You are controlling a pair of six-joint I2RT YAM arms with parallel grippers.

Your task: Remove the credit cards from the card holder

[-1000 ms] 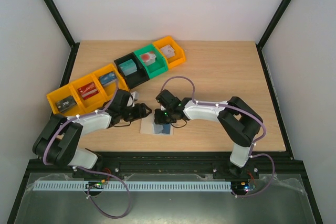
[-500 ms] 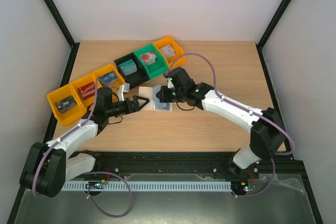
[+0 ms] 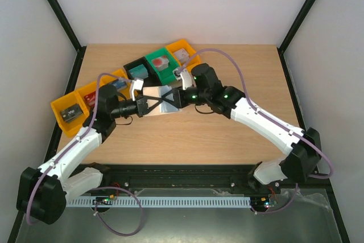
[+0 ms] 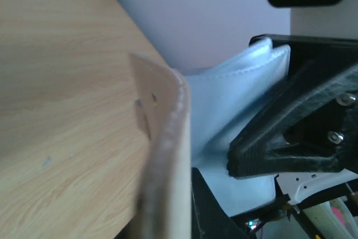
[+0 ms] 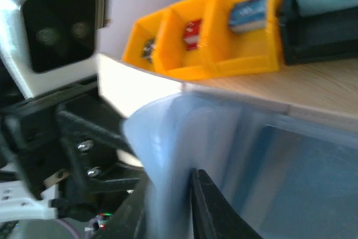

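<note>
I hold the card holder (image 3: 158, 95) with both my claws. It hangs open between them, well above the table (image 3: 239, 72), I think. It is just left of the middle of the table, just in front of the row of bins (image 5: 246, 65).

My left claw (image 3: 145, 106) is shut on its beige side. My right claw (image 3: 174, 98) pinches its light blue side, the side with the pockets.

The long way of the card holder runs from one claw to the other, left to right across the table. The fold sits in the middle, and the blue inside faces up.

I cannot see the credit cards. My guess is that they are tucked in the blue pockets, so none is out yet.

Both claws touch the holder, but my right claw is right on the pocket side. So I think the left claw should keep the holder steady. Then the right claw can let go and reach for a card edge. If both let go, the holder will drop and fold shut.
</note>
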